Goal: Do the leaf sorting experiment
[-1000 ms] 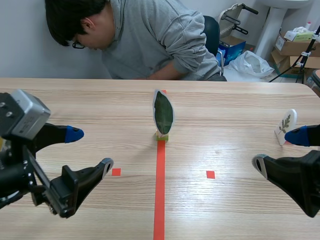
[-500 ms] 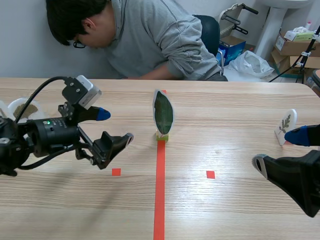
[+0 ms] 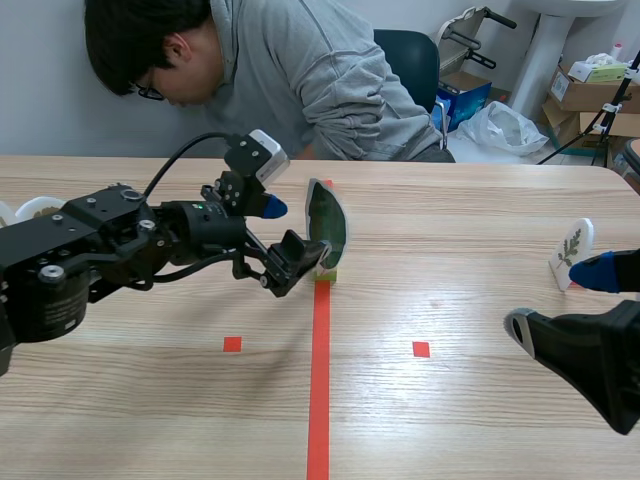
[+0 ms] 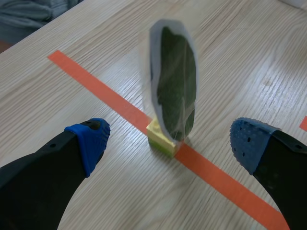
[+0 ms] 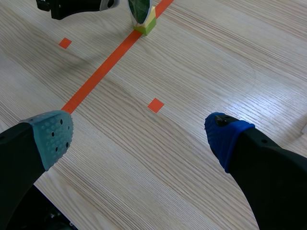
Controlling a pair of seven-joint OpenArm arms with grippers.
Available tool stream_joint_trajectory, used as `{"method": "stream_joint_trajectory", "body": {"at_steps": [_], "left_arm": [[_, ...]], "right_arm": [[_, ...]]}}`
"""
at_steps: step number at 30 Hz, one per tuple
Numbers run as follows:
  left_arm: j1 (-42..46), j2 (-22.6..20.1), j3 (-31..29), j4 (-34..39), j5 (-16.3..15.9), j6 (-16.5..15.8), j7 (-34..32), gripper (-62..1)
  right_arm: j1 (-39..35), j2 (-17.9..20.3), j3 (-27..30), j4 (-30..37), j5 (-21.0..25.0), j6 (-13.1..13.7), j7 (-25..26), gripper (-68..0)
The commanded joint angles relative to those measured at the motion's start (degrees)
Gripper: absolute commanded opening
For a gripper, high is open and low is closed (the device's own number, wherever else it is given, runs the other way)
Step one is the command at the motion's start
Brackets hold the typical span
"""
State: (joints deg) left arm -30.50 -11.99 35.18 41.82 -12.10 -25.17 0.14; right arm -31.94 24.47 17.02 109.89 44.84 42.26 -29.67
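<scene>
A dark green leaf card (image 3: 327,224) stands upright in a small yellow-green block (image 3: 324,272) on the orange centre line. In the left wrist view the same leaf card (image 4: 173,99) rises from its block (image 4: 162,138) just ahead of my open left gripper (image 4: 170,143), between its fingers. In the scene view the left gripper (image 3: 289,236) is right beside the leaf, not touching it. My right gripper (image 3: 565,305) stays open low at the right; in its own view the right gripper (image 5: 139,136) has bare table between its fingers.
A second card with a lobed leaf (image 3: 573,250) stands at the far right. Another white card (image 3: 35,208) peeks out behind the left arm. A person in a grey sweatshirt (image 3: 320,80) leans over the far edge. The leaf card (image 5: 140,9) shows far ahead of the right gripper.
My left arm has swung from the near left corner up and right across the table, bringing its open gripper up to the green leaf card. The right arm has stayed still.
</scene>
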Motion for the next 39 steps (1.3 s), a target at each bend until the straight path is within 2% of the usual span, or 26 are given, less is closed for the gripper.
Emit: {"method": "stream_joint_trajectory", "body": {"at_steps": [1,6,10,24,26,30,39], "left_arm": [[-0.9,1.14,-0.31,0.5,0.83,-0.02,-0.81,-7.3],[-2.27,4.13,-0.31,-3.72,1.51,0.17,-1.88,-7.3],[-3.02,6.1,-0.31,-6.38,3.82,0.46,-2.47,-7.3],[-2.99,8.35,-0.31,-7.56,3.82,0.87,-2.91,-7.4],[-2.99,8.55,-0.31,-7.56,3.82,0.87,-2.93,-12.3],[-2.99,9.11,-0.31,-7.56,3.82,1.7,-2.93,-28.1],[-2.99,9.4,-0.31,-7.56,3.78,1.68,-2.93,-48.0]], "right_arm": [[0.52,0.92,0.52,0.44,0.44,0.46,0.96,-11.5],[0.52,0.9,0.52,0.44,0.46,0.46,1.09,-11.5],[0.52,0.92,0.52,0.44,0.46,0.46,1.11,-11.5],[0.52,0.92,0.52,0.44,0.46,0.46,1.11,-11.5],[0.52,0.92,0.52,0.44,0.46,0.46,1.09,-11.5],[0.52,0.92,0.52,0.44,0.44,0.46,1.11,-11.5],[0.52,0.92,0.52,0.44,0.44,0.46,1.11,-11.5]]}}
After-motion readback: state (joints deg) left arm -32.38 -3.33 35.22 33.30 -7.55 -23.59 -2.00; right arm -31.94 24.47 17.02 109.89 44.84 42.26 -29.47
